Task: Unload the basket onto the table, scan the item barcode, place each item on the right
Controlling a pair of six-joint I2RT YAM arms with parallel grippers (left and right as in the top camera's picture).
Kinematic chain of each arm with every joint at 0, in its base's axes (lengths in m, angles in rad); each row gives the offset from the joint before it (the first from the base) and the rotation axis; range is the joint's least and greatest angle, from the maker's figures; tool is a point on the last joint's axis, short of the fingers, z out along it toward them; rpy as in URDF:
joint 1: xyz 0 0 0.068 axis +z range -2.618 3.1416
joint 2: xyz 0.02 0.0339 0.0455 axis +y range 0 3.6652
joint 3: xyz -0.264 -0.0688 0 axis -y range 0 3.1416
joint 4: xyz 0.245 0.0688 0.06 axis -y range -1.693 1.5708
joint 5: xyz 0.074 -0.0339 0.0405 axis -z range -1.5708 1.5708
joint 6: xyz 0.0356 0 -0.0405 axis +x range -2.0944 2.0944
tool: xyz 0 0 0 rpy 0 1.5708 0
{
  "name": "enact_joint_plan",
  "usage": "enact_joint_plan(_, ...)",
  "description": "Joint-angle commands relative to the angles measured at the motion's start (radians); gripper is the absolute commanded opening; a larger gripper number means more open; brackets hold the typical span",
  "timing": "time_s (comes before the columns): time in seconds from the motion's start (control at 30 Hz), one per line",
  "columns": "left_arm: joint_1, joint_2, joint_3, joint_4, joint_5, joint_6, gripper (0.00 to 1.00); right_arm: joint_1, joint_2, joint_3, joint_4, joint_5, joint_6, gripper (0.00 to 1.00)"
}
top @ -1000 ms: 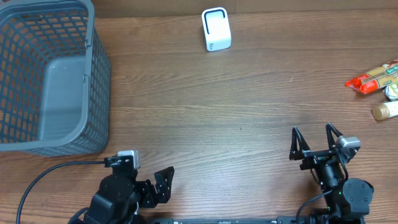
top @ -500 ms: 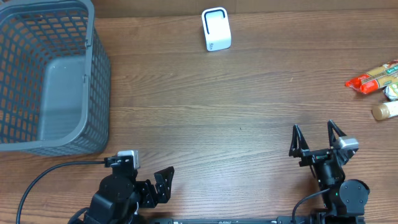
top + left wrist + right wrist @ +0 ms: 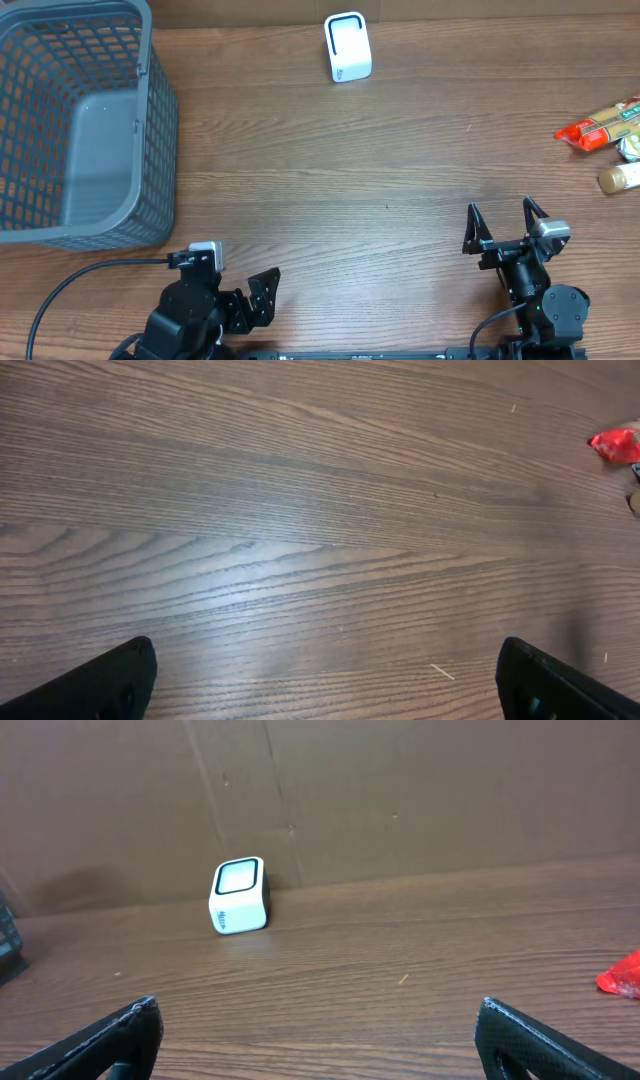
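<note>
Grippers [image 3: 262,298] [image 3: 501,218] fully spread, both empty

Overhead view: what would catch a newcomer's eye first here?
The big gray mesh basket dominates the far left corner of the wooden table. A small white scanner stands alone at the far edge near the middle. A red snack packet lies with a couple of smaller items at the right edge.

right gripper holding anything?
No, in the overhead view the right gripper stands open with nothing in it.
</note>
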Motion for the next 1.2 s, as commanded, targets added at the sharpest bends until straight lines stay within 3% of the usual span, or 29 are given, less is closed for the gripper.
enact_joint_plan(0.0,-0.006,-0.004,-0.002,0.000,0.001,-0.006,0.99,0.003,-0.010,-0.010,0.000,0.061,-0.007,1.00)
enact_joint_plan(0.33,-0.006,-0.004,-0.002,0.000,0.002,-0.006,0.99,0.005,-0.010,-0.010,-0.004,0.078,-0.172,1.00)
enact_joint_plan(1.17,-0.006,-0.004,-0.002,0.000,0.002,-0.006,1.00,0.005,-0.010,-0.010,0.001,0.059,-0.161,1.00)
